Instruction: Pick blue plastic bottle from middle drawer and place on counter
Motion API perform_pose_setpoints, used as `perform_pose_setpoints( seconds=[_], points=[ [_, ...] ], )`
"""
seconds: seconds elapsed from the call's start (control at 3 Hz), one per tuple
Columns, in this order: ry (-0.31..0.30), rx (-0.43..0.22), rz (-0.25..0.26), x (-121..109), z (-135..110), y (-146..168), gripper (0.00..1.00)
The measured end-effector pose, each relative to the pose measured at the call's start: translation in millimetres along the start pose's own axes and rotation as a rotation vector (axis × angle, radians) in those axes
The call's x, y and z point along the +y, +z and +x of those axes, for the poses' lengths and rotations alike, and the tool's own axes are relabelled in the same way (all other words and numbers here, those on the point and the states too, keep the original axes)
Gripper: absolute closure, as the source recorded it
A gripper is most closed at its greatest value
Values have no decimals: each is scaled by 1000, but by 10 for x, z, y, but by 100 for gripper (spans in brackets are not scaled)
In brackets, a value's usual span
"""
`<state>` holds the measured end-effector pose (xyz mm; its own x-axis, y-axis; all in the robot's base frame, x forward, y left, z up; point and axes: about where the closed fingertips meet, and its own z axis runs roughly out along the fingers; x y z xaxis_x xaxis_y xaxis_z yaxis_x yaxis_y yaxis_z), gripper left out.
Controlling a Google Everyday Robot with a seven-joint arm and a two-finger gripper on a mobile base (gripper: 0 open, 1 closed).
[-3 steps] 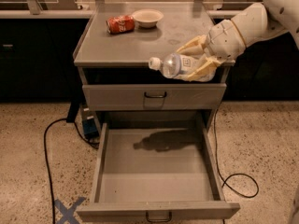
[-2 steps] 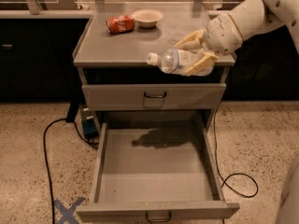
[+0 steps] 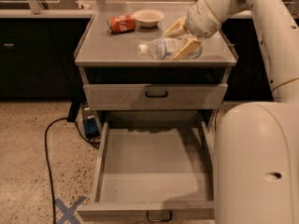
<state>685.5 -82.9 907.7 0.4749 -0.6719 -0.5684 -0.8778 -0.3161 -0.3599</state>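
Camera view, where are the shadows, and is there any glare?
Camera view: dim, warm light. The middle drawer darkens toward its back, under the cabinet. The counter is evenly lit, with no harsh glare. The claw, shut on the blue plastic bottle over the counter's front, is well lit. The robot's pale body is brightest.

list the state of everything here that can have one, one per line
blue plastic bottle: on its side, cap on, held over the counter
gripper: shut on the bottle, over the counter's right part
middle drawer: pulled open
upper drawer: closed
red soda can: on its side at the counter's back
bowl: upright, beside the can
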Motion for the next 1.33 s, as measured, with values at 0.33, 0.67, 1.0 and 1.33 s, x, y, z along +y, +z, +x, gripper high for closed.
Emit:
perform_pose_setpoints(
  seconds=[0.33,0.67,1.0,1.33],
  points=[
    [-25,40,86,-325,66,-105,100],
    [-42,99,216,-577,284,-301,100],
    [-20,131,290,-712,540,-336,100],
    [47,104,327,-714,839,-239,100]
  ],
)
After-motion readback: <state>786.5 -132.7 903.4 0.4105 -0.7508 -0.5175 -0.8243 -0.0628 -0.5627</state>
